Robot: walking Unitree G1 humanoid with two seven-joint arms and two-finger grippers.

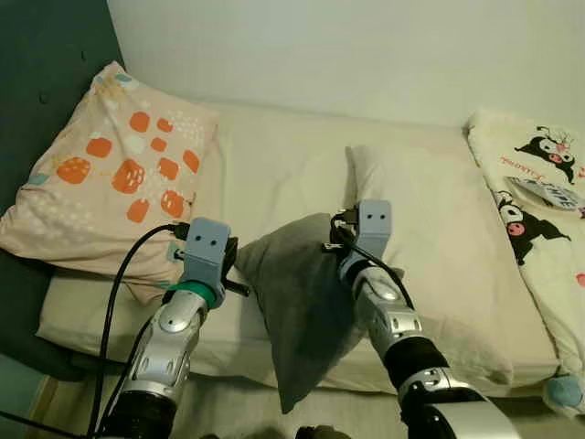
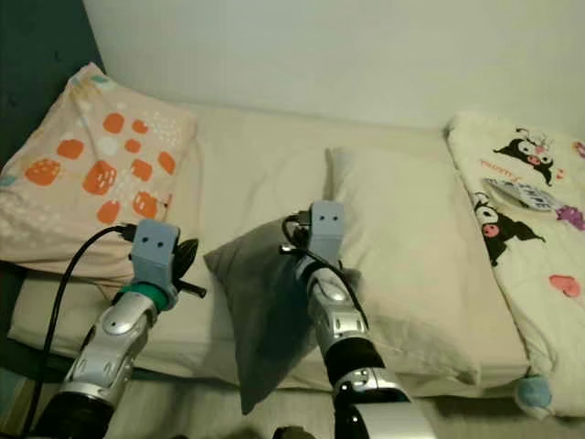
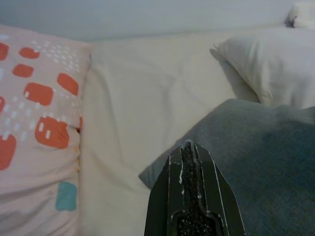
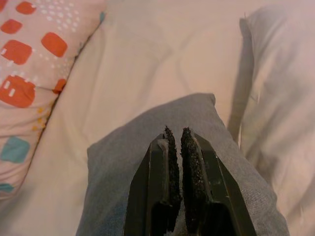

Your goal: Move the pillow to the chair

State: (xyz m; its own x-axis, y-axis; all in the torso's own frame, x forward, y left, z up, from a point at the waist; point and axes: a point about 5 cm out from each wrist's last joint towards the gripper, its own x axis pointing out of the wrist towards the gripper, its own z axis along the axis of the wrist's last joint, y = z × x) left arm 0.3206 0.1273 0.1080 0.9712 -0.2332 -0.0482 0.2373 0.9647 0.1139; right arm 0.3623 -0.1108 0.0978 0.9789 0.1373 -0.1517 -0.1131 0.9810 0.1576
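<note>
Two silver arms, nearest the head camera, reach forward over the long near side of a bed [image 1: 274, 146], cream-sheeted, against a pale wall. Large cream pillow [image 1: 439, 238]: lies flat on the robot's right half of the mattress. Patterned pillow [image 1: 110, 174], pink with orange patches: propped at the left against a dark headboard [image 1: 46, 64]. Cartoon-print blanket [image 1: 535, 183]: far right edge. Grey pillow [image 1: 297, 302], the item to be moved: small, lying between the two arms with one corner hanging over the near edge of the bed, its upper corner toward the cream pillow; the chair cannot be located. Right gripper [image 4: 176, 142]: fingers pressed nearly together, a thin slit between the pads, with grey cloth directly beneath; it holds nothing, its fingertips above the pillow, short of the upper edge. Left gripper [image 3: 189, 150]: fingers closed tight on nothing, resting beside the pillow's left corner. Handling, by judgement: light, soft, limp; cloth cover gives friction, so slipping is unlikely, but the body will sag and swing from a single pinch. Best hold: a seam or corner, pinched deep, or squeezed between both arms at opposite sides.
</note>
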